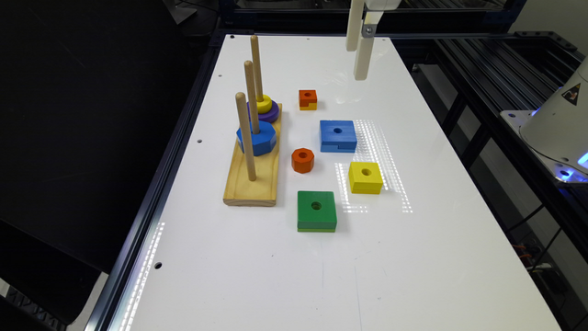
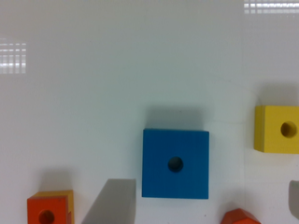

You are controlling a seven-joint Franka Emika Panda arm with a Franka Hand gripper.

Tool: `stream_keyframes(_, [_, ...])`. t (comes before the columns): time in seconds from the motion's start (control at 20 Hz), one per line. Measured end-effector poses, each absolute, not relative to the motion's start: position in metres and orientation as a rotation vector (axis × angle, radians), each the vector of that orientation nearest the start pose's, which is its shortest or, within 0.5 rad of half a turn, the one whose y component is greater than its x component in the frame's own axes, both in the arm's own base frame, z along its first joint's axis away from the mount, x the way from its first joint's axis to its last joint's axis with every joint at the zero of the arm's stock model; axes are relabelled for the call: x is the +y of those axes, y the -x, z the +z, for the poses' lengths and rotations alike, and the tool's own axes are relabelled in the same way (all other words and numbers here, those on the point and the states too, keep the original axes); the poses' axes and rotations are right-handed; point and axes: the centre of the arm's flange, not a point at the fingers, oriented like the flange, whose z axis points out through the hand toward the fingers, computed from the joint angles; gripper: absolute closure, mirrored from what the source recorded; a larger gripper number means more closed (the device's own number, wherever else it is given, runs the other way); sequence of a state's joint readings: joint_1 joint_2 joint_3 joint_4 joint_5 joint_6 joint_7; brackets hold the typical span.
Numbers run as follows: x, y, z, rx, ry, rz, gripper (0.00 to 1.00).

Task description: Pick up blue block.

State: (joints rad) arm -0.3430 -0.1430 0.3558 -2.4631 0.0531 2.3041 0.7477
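The blue block [image 1: 338,134] is a flat square with a round centre hole and lies flat on the white table, near its middle. The notch in its near side shows in the exterior view. In the wrist view the blue block [image 2: 175,163] sits directly below the camera. My gripper [image 1: 356,63] hangs high, roughly above the block. Its fingers [image 2: 111,201] stand wide apart in the wrist view with nothing between them, so it is open.
Around the block lie an orange square [image 1: 307,99], an orange octagon [image 1: 302,160], a yellow square [image 1: 365,177] and a green square [image 1: 316,210]. A wooden peg board [image 1: 252,184] with three pegs, a blue octagon [image 1: 257,138] and rings stands at the exterior view's left.
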Motion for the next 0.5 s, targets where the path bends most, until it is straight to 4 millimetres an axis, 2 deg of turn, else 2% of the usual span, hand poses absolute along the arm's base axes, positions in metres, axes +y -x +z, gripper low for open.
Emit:
stream_keyframes(0.2, [0.0053, -0.4590, 0.3307, 1.191, 2.920, 0.022, 0.00])
stream_keyframes(0.5, [0.0046, -0.4593, 0.3307, 1.193, 2.919, 0.020, 0.00])
